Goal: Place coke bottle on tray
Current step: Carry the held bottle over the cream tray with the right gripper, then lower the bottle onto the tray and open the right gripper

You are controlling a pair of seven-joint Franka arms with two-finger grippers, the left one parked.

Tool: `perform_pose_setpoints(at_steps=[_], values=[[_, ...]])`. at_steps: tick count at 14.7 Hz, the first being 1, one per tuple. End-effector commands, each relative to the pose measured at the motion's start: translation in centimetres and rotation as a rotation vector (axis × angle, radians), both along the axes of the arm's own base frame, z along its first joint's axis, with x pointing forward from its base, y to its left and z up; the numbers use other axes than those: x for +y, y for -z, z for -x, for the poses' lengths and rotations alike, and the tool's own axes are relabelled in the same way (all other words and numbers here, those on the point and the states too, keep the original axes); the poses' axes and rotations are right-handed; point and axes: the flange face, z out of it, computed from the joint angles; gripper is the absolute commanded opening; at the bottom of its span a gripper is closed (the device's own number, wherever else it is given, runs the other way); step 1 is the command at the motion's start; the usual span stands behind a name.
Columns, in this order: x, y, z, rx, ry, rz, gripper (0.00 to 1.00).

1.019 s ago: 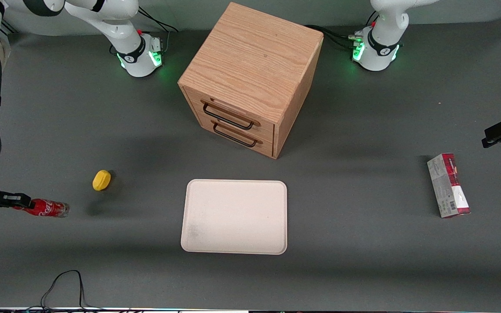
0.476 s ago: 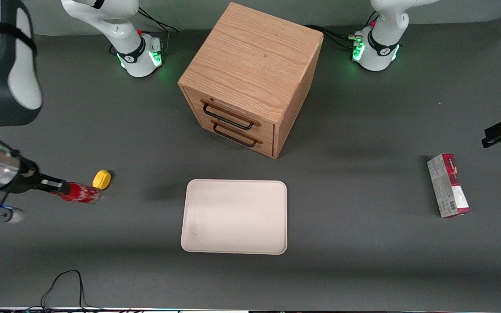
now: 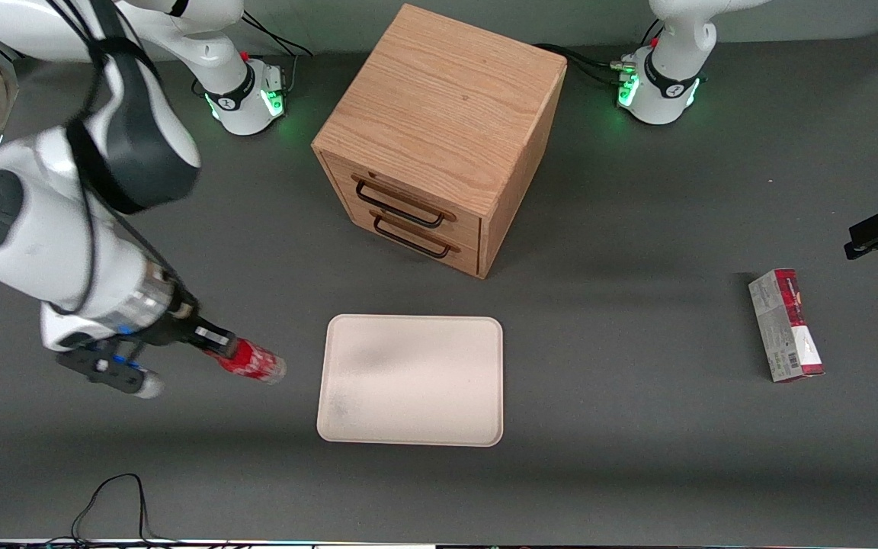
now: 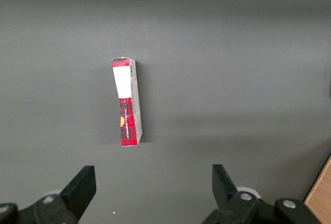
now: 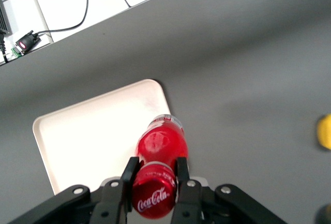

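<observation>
Our right arm's black two-finger gripper (image 5: 153, 181) is clenched on the neck of the small slim red-labelled coke bottle (image 3: 251, 361), just under its red cap, so we carry it clear of the table. Just ahead lies the large flat cream-white tray (image 3: 410, 380), the bottle's base close to its near rim, though we judge it not yet over it.
</observation>
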Motion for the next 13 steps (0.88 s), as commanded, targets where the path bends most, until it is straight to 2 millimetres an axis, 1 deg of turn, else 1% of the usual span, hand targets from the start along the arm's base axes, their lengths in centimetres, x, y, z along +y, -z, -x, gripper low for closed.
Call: perform_pose_setpoints(at_steps=[1,3,4,5,7,10,11,12,13], values=[[2.9,4.2,-1.4,-0.028,0.015,0.021,0.00],[4.4,6.9,-1.8,-0.028,-0.003,0.013,0.00],[4.7,8.6,-2.0,-0.023,-0.007,0.011,0.00],[5.5,10.2,-2.1,-0.021,-0.022,0.011,0.00],[6.0,13.6,-2.2,-0.017,-0.048,0.048,0.00],[6.1,15.8,-2.4,-0.009,-0.073,0.055,0.00],[6.2,16.2,-2.5,-0.016,-0.074,0.050,0.00],[6.2,16.4,-2.6,-0.025,-0.072,0.045,0.04],[6.2,16.7,-2.7,-0.032,-0.072,0.041,0.32]])
